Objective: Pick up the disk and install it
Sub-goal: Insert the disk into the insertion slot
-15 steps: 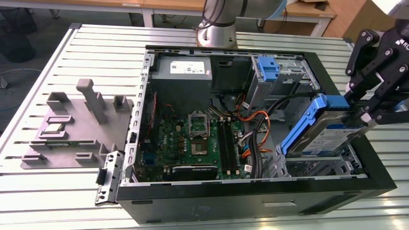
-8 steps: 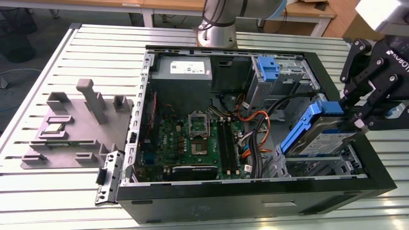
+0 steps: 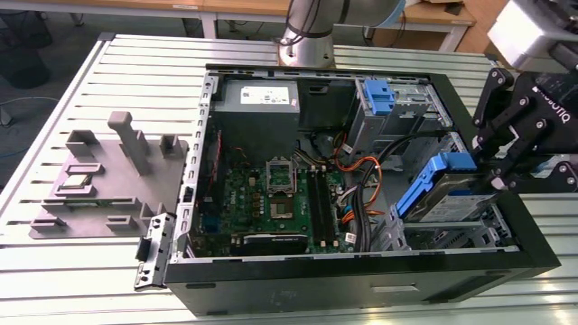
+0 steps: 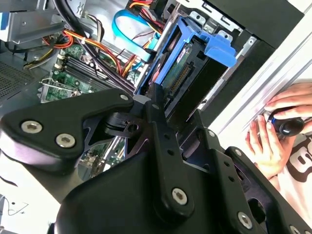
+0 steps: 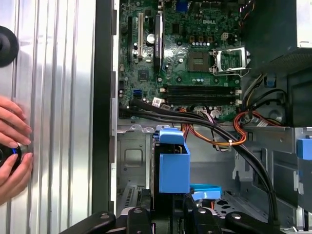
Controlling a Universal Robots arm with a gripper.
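1. One disk (image 3: 445, 196), with blue side rails, is clamped in one end effector (image 3: 492, 179), whose fingers are closed narrowly on its end.
2. One open computer case (image 3: 361, 288) lies on a slatted metal counter (image 3: 91, 271). Inside it are one motherboard (image 3: 280, 196), one grey power supply (image 3: 257, 98) and one separate blue latch (image 3: 380, 95) at the far bay.
3. One grey fixture (image 3: 99, 183) stands on the counter at the exterior view's left, well apart from the arm.
4. The disk hangs tilted over the drive cage, just inside the case wall on the exterior view's right. That black rim is close beside the end effector.
5. On the disk's other side, the first wrist view shows cables (image 5: 170, 113) running just beside it. The motherboard beyond them lies open.
6. The second wrist view shows the disk's connector edge (image 4: 187, 78).
7. Both wrist views show a person's hands (image 5: 12, 141) holding a black object outside the case wall.
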